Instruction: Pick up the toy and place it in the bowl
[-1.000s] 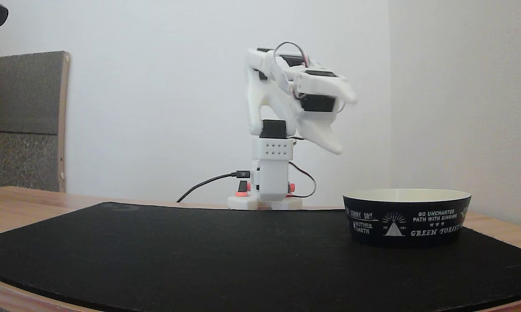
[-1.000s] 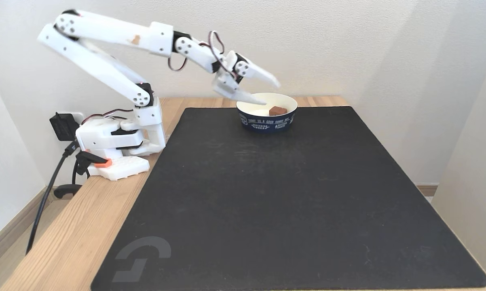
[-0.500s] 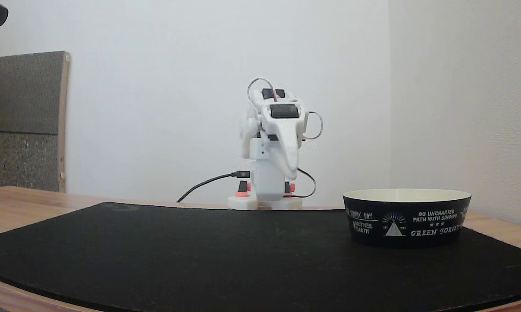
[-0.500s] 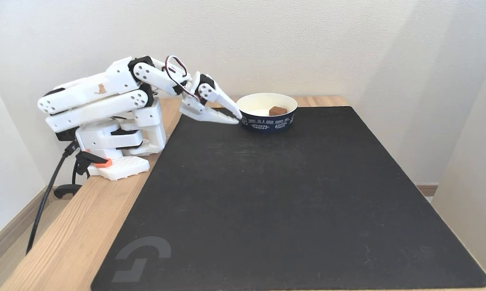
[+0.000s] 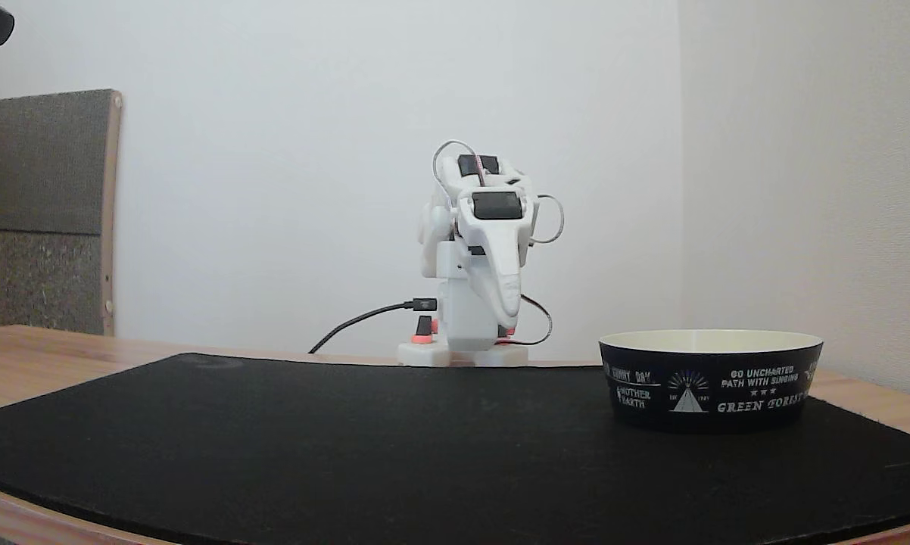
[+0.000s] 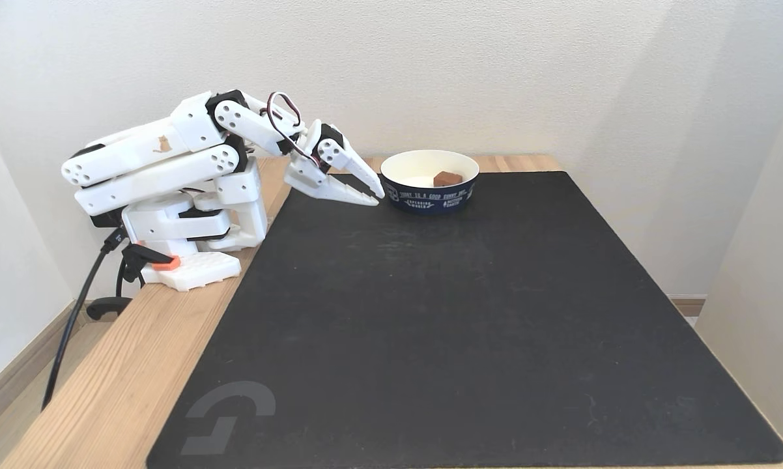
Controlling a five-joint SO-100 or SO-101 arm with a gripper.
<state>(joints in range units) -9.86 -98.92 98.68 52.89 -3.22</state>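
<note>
Claw (image 6: pixel 377 196) has pulled back a touch from the bowl (image 6: pixel 429 193) since half a second ago, arm folded low. It's nearly shut, tips almost meeting, holding nothing, hovering over the mat (image 6: pixel 456 326). The toy (image 6: pixel 447 178) sits inside the bowl.

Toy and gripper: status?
Gripper empty, nearly closed, low over mat beside bowl. Toy in bowl. Nothing in the way.
</note>
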